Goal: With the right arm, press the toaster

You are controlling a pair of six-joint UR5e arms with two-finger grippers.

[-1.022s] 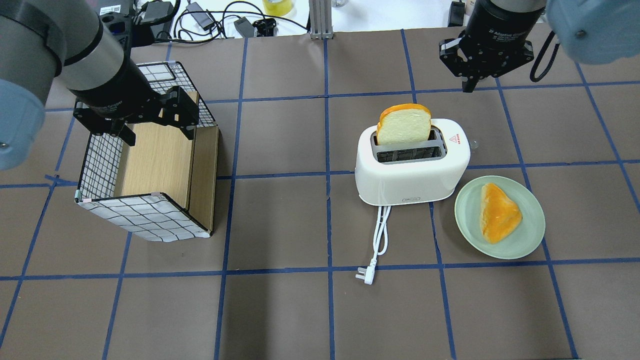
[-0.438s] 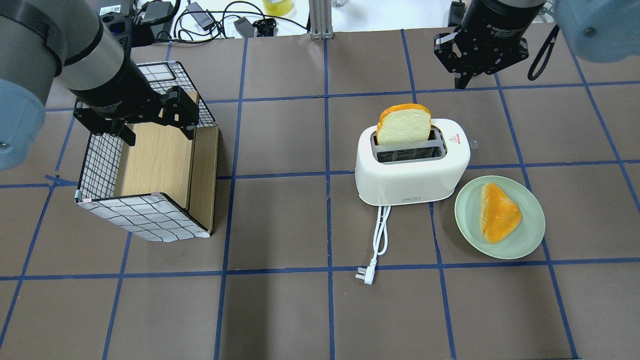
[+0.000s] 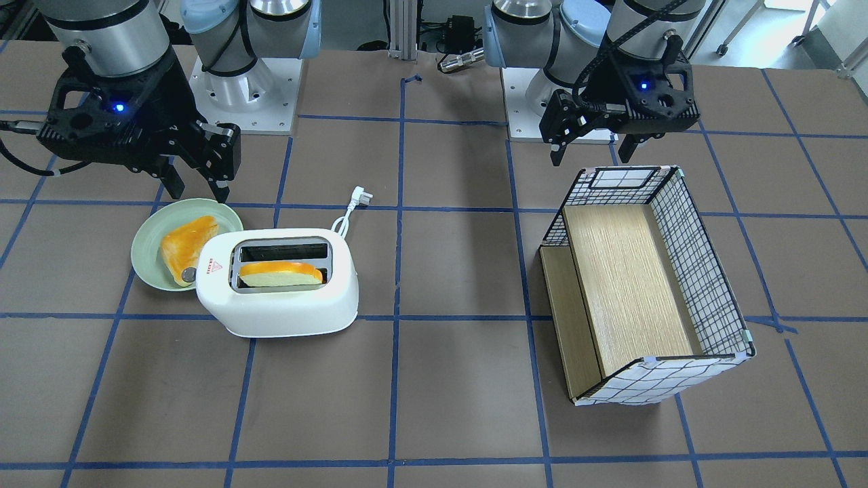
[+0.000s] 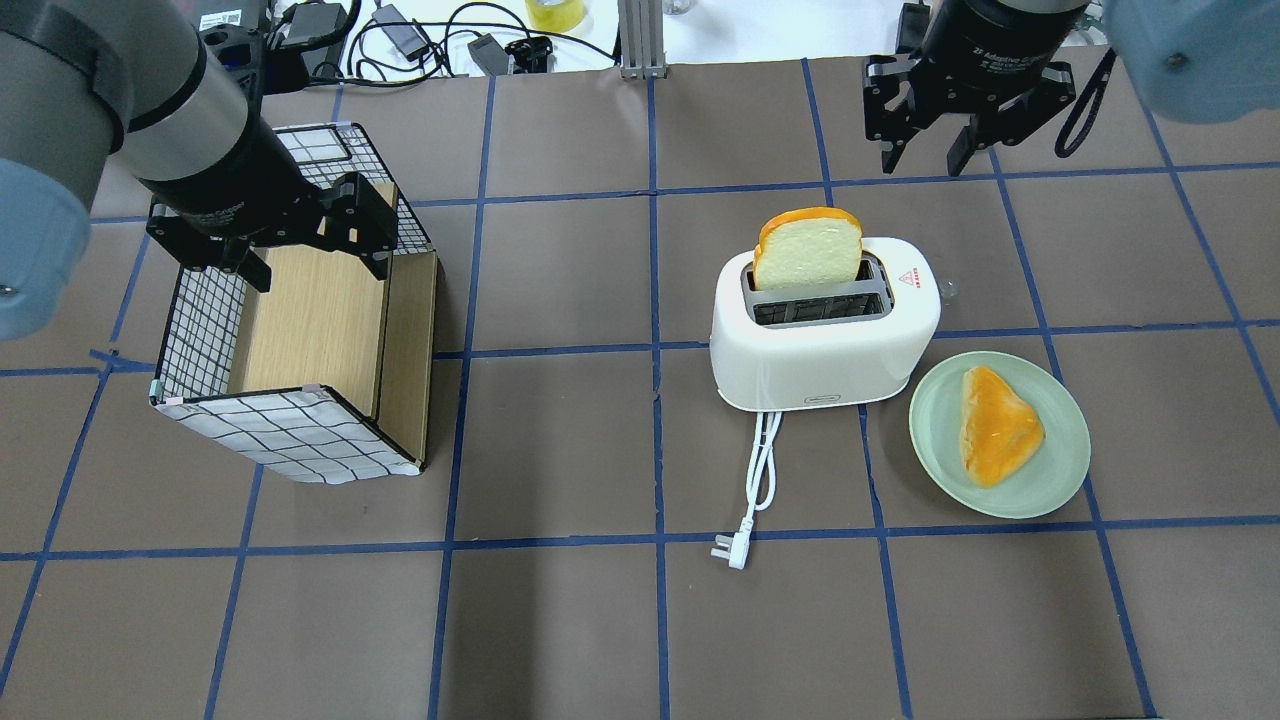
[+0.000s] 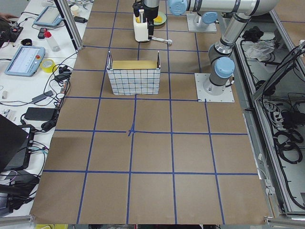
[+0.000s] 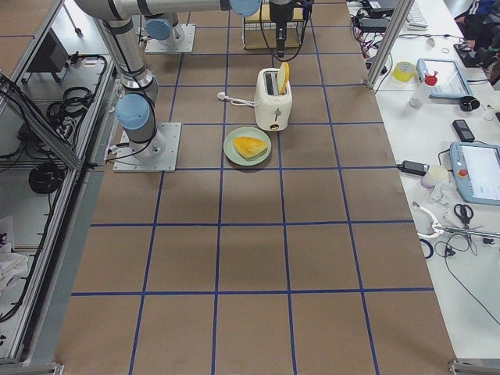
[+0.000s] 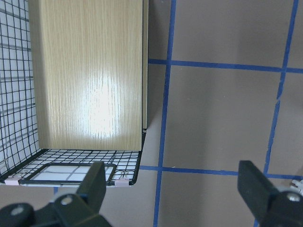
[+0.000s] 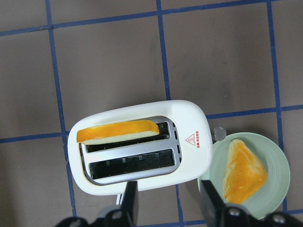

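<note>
The white two-slot toaster stands on the table right of centre, with its cord and plug trailing toward me. A slice of bread stands in its far slot. A small grey knob sticks out of its right end. My right gripper is open and empty, well above the toaster's right end, touching nothing. The right wrist view looks straight down on the toaster and bread, with the gripper at the bottom edge. In the front-facing view the right gripper hangs above the toaster.
A green plate holding an orange-topped bread piece sits just right of the toaster. A grid-patterned box with a wooden inside stands at the left. My left gripper hangs open and empty over it. Cables lie along the far edge.
The right gripper has moved a little left and farther back. Its fingers, close together before, now stand apart. The left arm, toaster and bread have not moved.
</note>
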